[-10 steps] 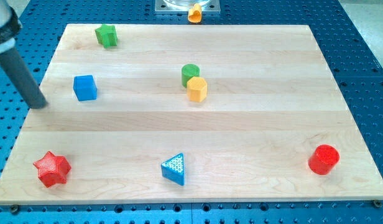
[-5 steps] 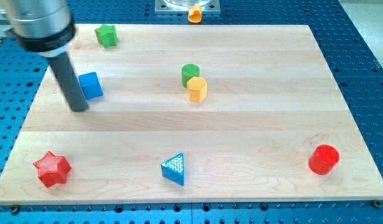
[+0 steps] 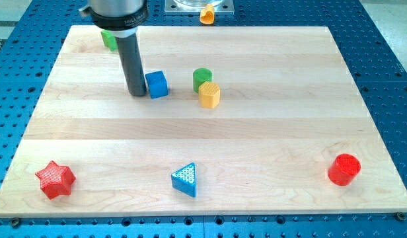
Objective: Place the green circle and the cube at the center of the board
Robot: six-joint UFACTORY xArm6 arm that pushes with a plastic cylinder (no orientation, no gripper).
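Rod tip (image 3: 136,94) pressed against blue cube (image 3: 156,84); it has no jaws and grasps nothing.
The cube sits at the tip's three o'clock on the pale wooden board (image 3: 256,132); the green circular block (image 3: 202,77) lies farther right, touching the yellow hexagonal block (image 3: 209,95) at its five o'clock.

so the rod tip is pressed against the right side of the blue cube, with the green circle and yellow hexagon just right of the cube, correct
Not quite: my tip is against the left side of the blue cube, on the view's left, not its right. The camera view shows this. The rest holds: the green circle and yellow hexagon sit just to the cube's right.
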